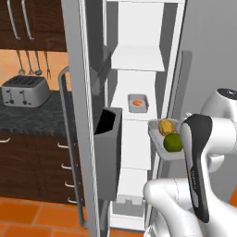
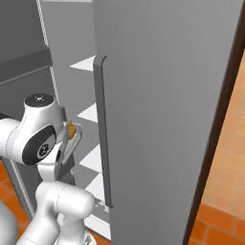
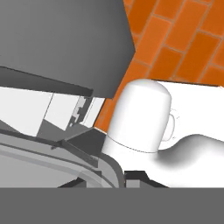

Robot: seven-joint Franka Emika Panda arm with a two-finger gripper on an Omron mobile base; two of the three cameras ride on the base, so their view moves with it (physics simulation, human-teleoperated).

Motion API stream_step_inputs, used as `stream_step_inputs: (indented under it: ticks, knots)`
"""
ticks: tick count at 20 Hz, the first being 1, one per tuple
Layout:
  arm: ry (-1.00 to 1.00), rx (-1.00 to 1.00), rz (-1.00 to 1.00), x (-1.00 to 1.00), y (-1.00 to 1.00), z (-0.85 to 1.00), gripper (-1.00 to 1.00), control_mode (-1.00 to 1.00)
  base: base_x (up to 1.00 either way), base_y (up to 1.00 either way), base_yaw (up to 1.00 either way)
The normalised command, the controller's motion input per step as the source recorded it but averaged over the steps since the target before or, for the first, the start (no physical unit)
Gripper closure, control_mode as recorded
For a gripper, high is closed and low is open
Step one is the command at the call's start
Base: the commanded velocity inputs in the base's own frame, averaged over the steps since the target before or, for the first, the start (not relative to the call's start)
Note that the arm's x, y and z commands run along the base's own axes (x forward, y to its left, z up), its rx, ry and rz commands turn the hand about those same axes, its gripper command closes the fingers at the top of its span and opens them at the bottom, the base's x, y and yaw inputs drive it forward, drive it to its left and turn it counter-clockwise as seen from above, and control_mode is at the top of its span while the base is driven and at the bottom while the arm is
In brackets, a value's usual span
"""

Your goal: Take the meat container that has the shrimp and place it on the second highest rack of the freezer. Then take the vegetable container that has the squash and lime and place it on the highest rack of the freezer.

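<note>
The gripper's finger tips cannot be made out in the hand view, so whether they are spread or pinching cannot be told. The rounded rim of one shallow grey tray (image 3: 94, 168) curves just before the hand there. In the left base view this tray (image 1: 155, 137) sits at the end of the arm, carrying two pieces: one bumpy yellow squash (image 1: 165, 126) and, touching it on the nearer side, one smooth round green lime (image 1: 173, 142). The right base view catches just the squash (image 2: 70, 129) and a tray edge (image 2: 75, 141) behind the white arm.

Beyond the tray stands the tall light-grey freezer (image 1: 139, 60), its door open, with flat white shelves. On one shelf, farther in than the held tray, rests a second small grey tray (image 1: 138, 103) with one orange-red curled shrimp (image 1: 137, 102). The door carries one dark rectangular bin (image 1: 109, 152). Farther left, one silver toaster (image 1: 25, 90) sits on a speckled dark counter (image 1: 32, 118).
</note>
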Motion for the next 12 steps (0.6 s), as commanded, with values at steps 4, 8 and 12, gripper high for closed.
stream_step_inputs:
  ticks: [4,8,12]
  knots:
    - [0.00,0.00,0.00,0.00,0.00,0.00,1.00,1.00,0.39,0.15,0.00]
    - [0.00,0.00,0.00,0.00,0.00,0.00,1.00,1.00,0.45,0.19,-0.06]
    - [0.00,0.00,0.00,0.00,0.00,0.00,1.00,1.00,0.33,0.32,-0.07]
